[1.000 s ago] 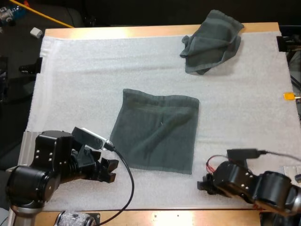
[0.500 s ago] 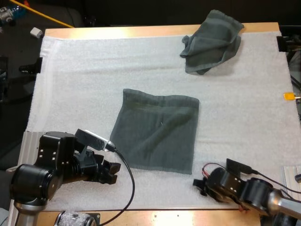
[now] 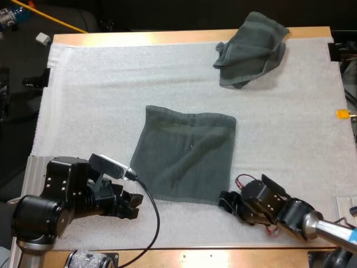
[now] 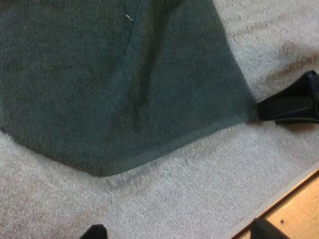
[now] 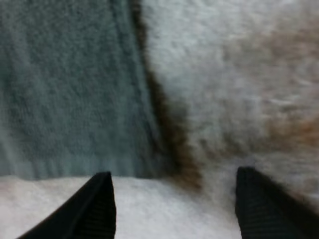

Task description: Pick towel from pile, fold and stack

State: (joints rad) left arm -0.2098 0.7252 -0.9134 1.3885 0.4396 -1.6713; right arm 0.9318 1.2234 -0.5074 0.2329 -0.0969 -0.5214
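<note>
Your right gripper [image 3: 225,201] is hovering wide open and empty, the spread towel's [image 3: 187,156] corner just ahead of it. Your left gripper [image 3: 134,204] is waiting open too, beside that towel's edge. The crumpled towel [image 3: 251,50] is lying far beyond both.

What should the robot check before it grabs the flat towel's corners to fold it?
1. Flat towel spread on the mat: ok.
2. Left claw open: ok.
3. Right claw open: ok.
4. Right claw at the towel's near right corner: ok.
5. Left claw at the near left corner: not ok, the corner lies a bit ahead of it.
6. Crumpled towel out of the way: ok, far across the mat.
</note>
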